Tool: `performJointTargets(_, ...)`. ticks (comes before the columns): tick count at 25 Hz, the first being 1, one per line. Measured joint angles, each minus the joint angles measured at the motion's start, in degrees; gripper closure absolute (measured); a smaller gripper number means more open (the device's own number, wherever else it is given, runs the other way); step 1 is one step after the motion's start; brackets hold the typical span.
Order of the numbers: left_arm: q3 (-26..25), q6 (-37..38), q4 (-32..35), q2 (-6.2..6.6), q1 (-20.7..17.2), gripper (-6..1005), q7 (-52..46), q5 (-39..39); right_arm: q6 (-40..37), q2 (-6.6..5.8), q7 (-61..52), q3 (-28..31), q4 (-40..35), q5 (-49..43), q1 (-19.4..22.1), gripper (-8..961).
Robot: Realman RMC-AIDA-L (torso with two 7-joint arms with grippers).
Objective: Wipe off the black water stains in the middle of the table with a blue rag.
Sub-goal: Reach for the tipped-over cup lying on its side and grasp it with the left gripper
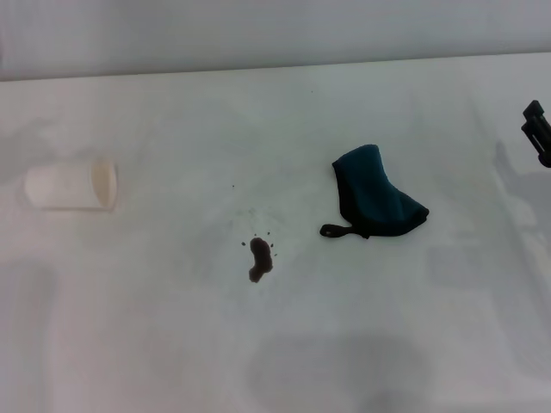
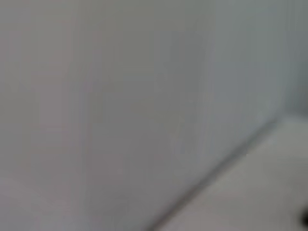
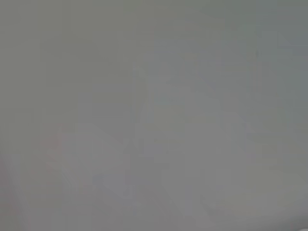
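The black water stains (image 1: 259, 259) are sitting mid-desk (image 1: 172, 344), with the blue rag (image 1: 375, 194) lying crumpled just to their right, apart from them. A white paper cup (image 1: 71, 185) is lying tipped at far left. The right pincer (image 1: 538, 131) is hanging at the right edge; its spread cannot be told.

The table (image 1: 275, 344) is looked down on from the head camera, from above and in front, at a moderate distance. The far edge is seen toward 12 o'clock, and the right gripper (image 1: 537, 131) is just caught at 3 o'clock. In the left wrist view only a pale blank surface meeting a lighter plane is shown at close range. In the right wrist view nothing but featureless grey is shown. No shared region can be identified between the views.
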State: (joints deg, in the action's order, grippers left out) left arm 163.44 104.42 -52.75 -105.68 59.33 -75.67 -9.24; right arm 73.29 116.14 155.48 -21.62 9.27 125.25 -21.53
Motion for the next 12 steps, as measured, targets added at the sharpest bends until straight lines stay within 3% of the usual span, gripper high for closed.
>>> performJointTargets(4, 0.01, 2.12, -1.53, 0.34, 4.02, 109, 9.24, 14.95, -0.09, 0.06, 0.00, -0.01, 1.33, -0.01, -0.20, 82)
performJointTargets(12, -0.03, -0.10, -2.38, -0.51, 7.97, 109, 19.25, 24.86, -0.09, 0.05, 0.00, 0.09, 2.54, -0.01, -0.24, 82)
